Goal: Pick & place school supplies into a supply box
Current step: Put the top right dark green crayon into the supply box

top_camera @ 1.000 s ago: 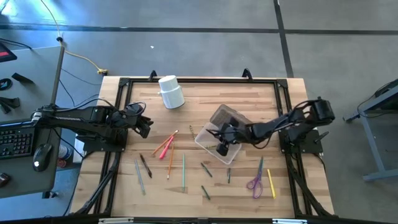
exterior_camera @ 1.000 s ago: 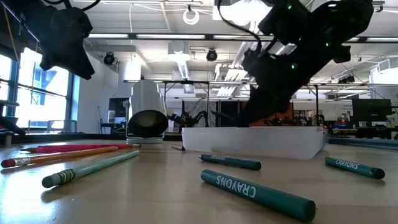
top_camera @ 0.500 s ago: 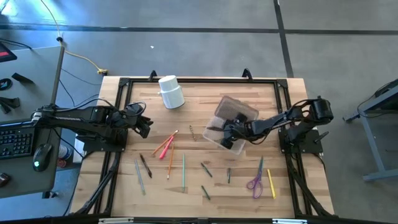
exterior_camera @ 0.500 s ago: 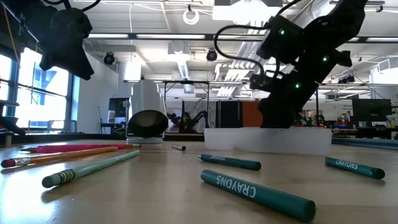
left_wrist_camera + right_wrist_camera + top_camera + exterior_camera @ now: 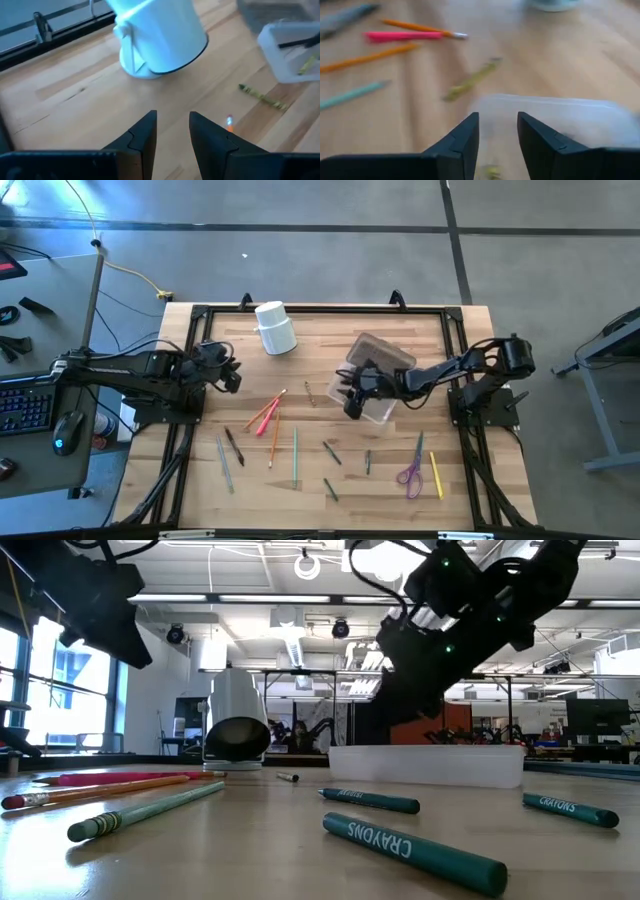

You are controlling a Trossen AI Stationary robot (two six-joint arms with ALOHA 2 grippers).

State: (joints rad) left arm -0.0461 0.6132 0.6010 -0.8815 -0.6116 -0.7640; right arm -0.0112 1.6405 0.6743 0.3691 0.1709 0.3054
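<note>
- Your right gripper [image 5: 351, 402] hangs over the supply box [image 5: 384, 385] near the middle of the surface, fingers [image 5: 465, 137] parted and empty.
- Your left gripper [image 5: 232, 378] waits at the left edge, fingers [image 5: 143, 132] narrowly apart, seemingly empty.
- Pencils [image 5: 265, 416] lie scattered toward the front; scissors [image 5: 411, 469] lie front-right.

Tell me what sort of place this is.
Probably a robotics lab or open workshop: a bare concrete floor, a desk with black keyboard beside the wooden table, and long ceiling lights over workbenches behind.

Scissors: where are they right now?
In the high view, the purple-handled scissors lie on the table's right front, beside the yellow marker, well in front of the supply box.
</note>
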